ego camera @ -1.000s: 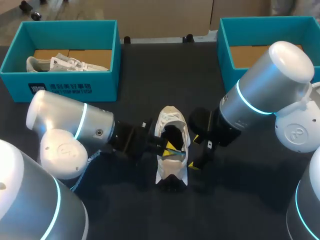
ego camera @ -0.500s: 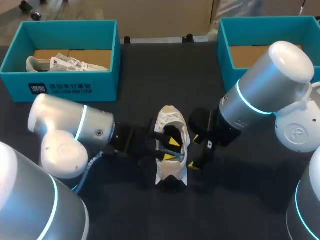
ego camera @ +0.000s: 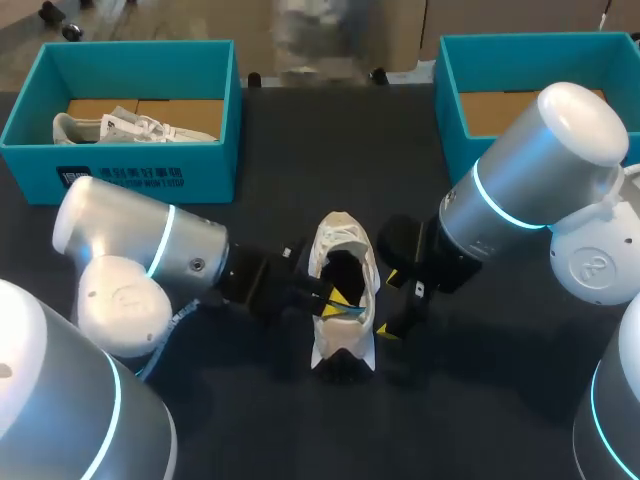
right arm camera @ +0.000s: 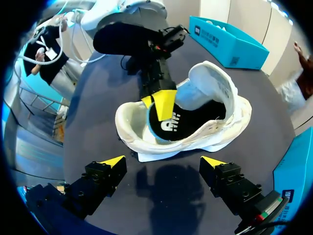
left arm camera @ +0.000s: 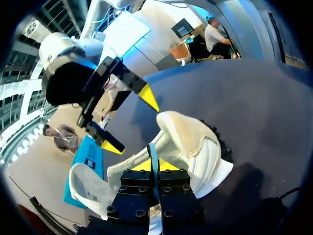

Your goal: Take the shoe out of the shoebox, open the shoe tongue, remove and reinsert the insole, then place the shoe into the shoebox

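Shoe (ego camera: 343, 270) stands on its sole at the middle of the desk (ego camera: 300, 180), between my two arms. My left jaws reach into its opening and are closed on the thin edge of the black insole (right arm camera: 171, 123), while my right jaws stand wide open just beside the shoe's other flank, touching nothing. At the desk's far left corner I see a teal shoebox (ego camera: 150, 178) holding a second shoe (ego camera: 130, 128).
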### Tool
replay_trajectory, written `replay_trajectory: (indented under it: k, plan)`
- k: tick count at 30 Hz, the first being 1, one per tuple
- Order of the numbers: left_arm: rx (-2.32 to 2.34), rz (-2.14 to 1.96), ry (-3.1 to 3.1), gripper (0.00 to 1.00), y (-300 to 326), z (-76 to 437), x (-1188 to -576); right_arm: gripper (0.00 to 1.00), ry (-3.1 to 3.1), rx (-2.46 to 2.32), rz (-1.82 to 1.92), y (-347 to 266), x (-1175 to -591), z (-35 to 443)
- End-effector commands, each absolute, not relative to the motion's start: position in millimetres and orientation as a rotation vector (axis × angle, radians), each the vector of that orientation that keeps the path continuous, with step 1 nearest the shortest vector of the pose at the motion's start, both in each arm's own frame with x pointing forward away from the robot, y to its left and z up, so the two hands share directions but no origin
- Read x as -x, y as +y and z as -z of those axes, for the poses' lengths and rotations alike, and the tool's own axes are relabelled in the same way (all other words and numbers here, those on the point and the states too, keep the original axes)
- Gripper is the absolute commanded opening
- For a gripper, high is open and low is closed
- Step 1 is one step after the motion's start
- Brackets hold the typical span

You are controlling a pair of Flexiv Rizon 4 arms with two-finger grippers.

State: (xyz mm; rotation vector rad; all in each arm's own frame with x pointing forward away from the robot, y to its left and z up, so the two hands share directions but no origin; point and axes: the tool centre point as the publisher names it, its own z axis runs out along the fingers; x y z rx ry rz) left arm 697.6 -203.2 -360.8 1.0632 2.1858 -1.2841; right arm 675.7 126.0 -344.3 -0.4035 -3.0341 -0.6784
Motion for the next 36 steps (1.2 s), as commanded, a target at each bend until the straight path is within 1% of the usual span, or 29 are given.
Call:
replay_trajectory:
  k: [1, 4, 5, 6, 7, 8, 9, 11, 14, 21, 24, 29, 31, 36]
  plan:
    - [-1.046, 1.294, 2.205, 0.00, -216.9, 371.7, -708.5, 1.00, -3.036, 0.405, 0.677, 126.0, -674.6, 344.3]
    - [-1.046, 1.335, 2.192, 0.00, -215.1, 363.8, -703.8, 1.00, -3.036, 0.405, 0.677, 126.0, -674.6, 344.3]
    - [-1.047, 1.340, 2.192, 0.28, -213.7, 360.7, -702.4, 1.00, -3.036, 0.405, 0.677, 126.0, -674.6, 344.3]
    - [-1.048, 1.343, 2.188, 0.43, -212.3, 357.6, -701.3, 1.00, -3.036, 0.405, 0.677, 126.0, -674.6, 344.3]
    - [-1.049, 1.352, 2.182, 0.49, -210.6, 354.4, -700.5, 1.00, -3.036, 0.405, 0.677, 126.0, -674.6, 344.3]
    - [-1.050, 1.357, 2.179, 0.66, -208.8, 351.1, -699.5, 1.00, -3.036, 0.405, 0.677, 126.0, -674.6, 344.3]
    - [-1.051, 1.364, 2.174, 0.68, -207.1, 347.8, -698.4, 1.00, -3.036, 0.405, 0.677, 126.0, -674.6, 344.3]
    - [-1.051, 1.388, 2.171, 0.67, -203.5, 341.0, -696.8, 1.00, -3.036, 0.405, 0.677, 126.0, -674.6, 344.3]
    - [-1.058, 1.407, 2.173, 0.67, -198.5, 331.2, -694.6, 1.00, -3.036, 0.405, 0.677, 126.0, -674.6, 344.3]
    - [-1.110, 1.401, 2.215, 0.65, -191.6, 316.7, -690.8, 1.00, -3.036, 0.405, 0.677, 126.0, -674.6, 344.3]
    - [-1.145, 1.371, 2.234, 0.63, -189.6, 311.2, -690.6, 1.00, -3.036, 0.405, 0.677, 126.0, -674.6, 344.3]
    - [-1.230, 1.325, 2.285, 0.61, -185.1, 304.1, -690.0, 1.00, -2.997, 0.402, 0.717, 104.6, -678.6, 333.5]
    - [-1.248, 1.302, 2.304, 0.62, -183.0, 301.1, -690.9, 1.00, -2.986, 0.395, 0.750, 92.4, -679.6, 328.2]
    - [-1.331, 1.260, 2.351, 0.55, -178.7, 294.0, -691.7, 1.00, -2.967, 0.380, 0.770, 55.1, -682.2, 314.0]
